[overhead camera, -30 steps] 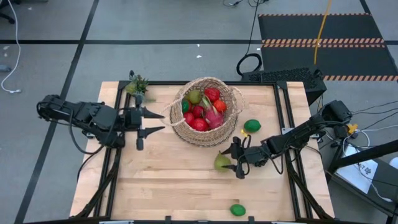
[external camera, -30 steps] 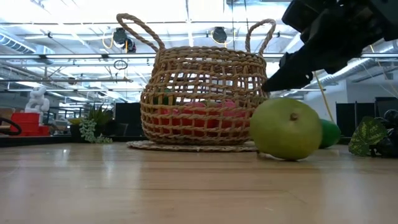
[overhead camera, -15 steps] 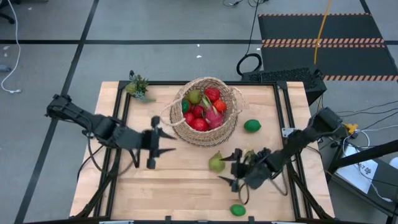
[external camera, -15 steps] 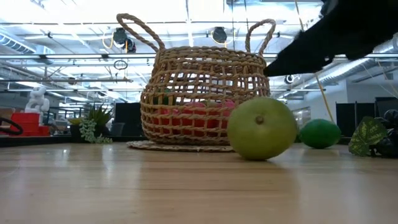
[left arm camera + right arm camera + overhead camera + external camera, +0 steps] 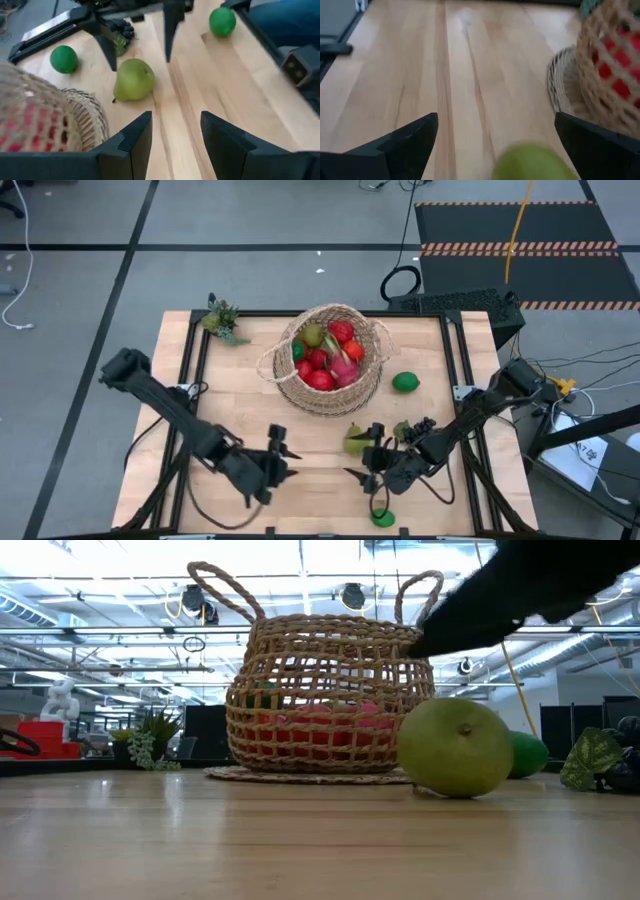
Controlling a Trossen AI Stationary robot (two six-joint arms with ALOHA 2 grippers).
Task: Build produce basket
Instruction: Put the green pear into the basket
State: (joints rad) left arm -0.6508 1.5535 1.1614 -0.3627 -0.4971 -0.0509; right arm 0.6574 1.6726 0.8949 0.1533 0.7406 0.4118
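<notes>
Tabletop of pale wooden planks [image 5: 300, 480] fills my overhead view, framed by dark rails, with grey floor around it. Next in size is the basket [image 5: 330, 360], round, tan, open-weave wicker with small loop handles, sitting toward the far middle of the table on a flat woven base; from table height I see red shapes through its gaps. Inside it I make out red, green and pink produce [image 5: 325, 358] heaped together. My left arm reaches in from the left, and the left gripper [image 5: 281, 457] hangs over bare wood near the front edge, its two dark fingers parted with nothing between them. My right arm comes from the right, and the right gripper [image 5: 364, 459] sits just in front of the basket, jaws spread wide and empty, the green pear [image 5: 356, 441] lying right beside its fingertips. That pear is smooth and bulbous, and in the low view it blocks part of the basket's right side. A dark bunch of grapes [image 5: 420, 426] lies just beside the right arm. One round green lime [image 5: 405, 382] rests right of the basket, another [image 5: 383, 517] near the front edge. A small spiky green plant [image 5: 221, 318] stands at the far left corner. I can read no writing anywhere.
</notes>
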